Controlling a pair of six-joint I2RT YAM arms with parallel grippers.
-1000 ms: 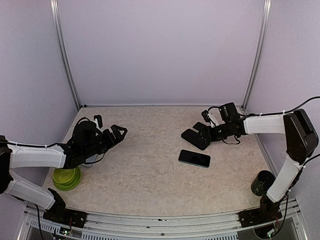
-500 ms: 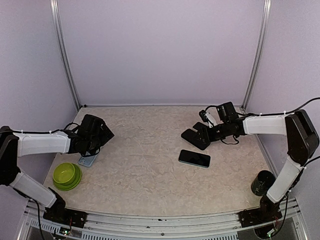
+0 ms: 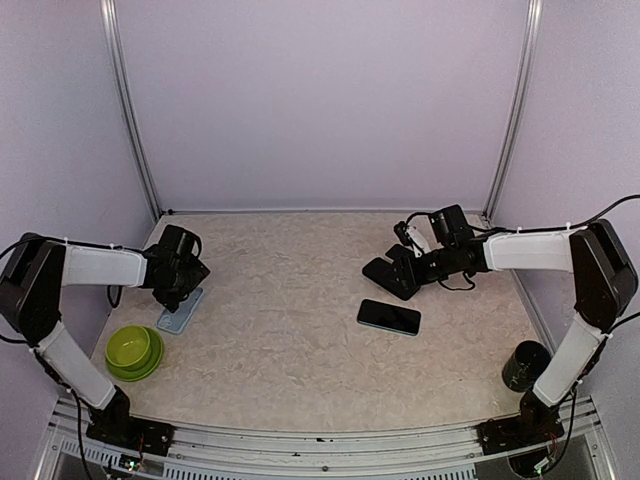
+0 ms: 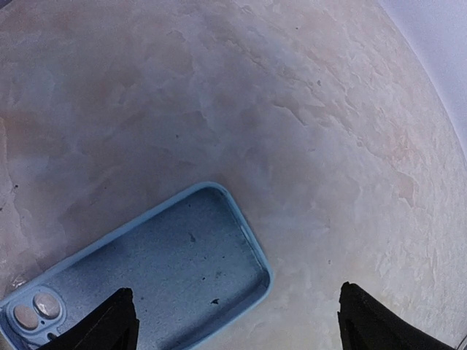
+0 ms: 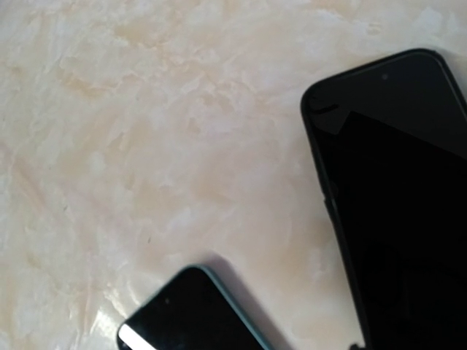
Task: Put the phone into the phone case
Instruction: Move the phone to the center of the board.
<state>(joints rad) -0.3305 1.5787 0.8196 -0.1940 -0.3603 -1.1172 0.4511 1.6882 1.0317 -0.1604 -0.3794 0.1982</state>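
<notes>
Hovering over the blue case (image 4: 160, 277), the left fingers (image 4: 115, 324) stood wide apart with nothing between them. The case lay open side up on the surface (image 3: 300, 300), just beside a green bowl (image 3: 133, 350) at the left. Well apart from it, right of centre, the phone (image 3: 389, 317) lay flat, dark face up, near the right fingers (image 3: 392, 276). Those were partly open.

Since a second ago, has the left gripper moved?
Yes: the left gripper swung left, closer to the green bowl, and now hangs over the case.
</notes>
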